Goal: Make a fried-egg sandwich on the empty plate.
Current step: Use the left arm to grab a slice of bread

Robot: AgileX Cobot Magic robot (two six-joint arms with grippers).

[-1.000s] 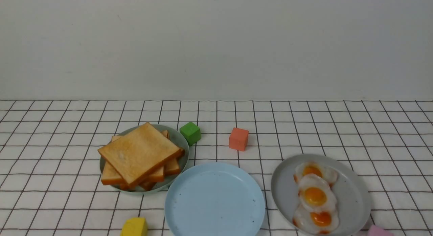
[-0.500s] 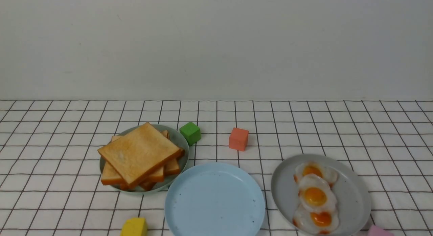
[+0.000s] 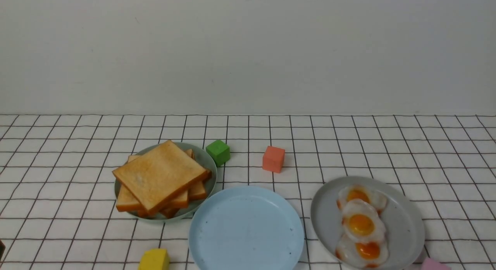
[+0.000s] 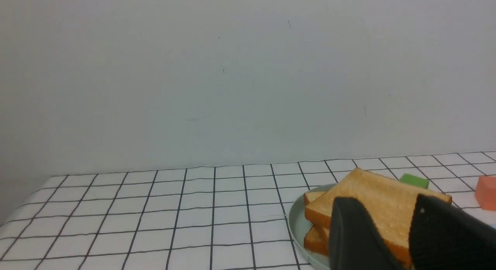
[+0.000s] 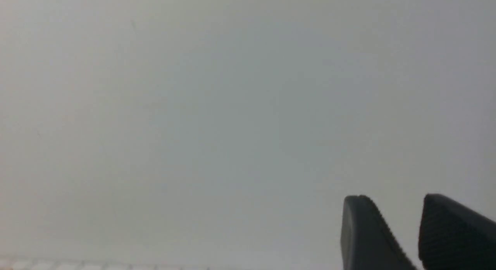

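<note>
Left gripper (image 4: 383, 208) had edged into front view; it and right gripper (image 5: 391, 202) gaped empty. Blue plate (image 3: 217, 239) lay bare between toast (image 3: 159, 175) and eggs (image 3: 361, 223); toast judged light, stiff: grip an overhanging corner.

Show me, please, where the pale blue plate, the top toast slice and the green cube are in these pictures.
pale blue plate (image 3: 246, 227): front view, bare middle of its surface.
top toast slice (image 3: 159, 175): front view, middle of its upper face.
green cube (image 3: 217, 152): front view, middle of the cube.
</note>
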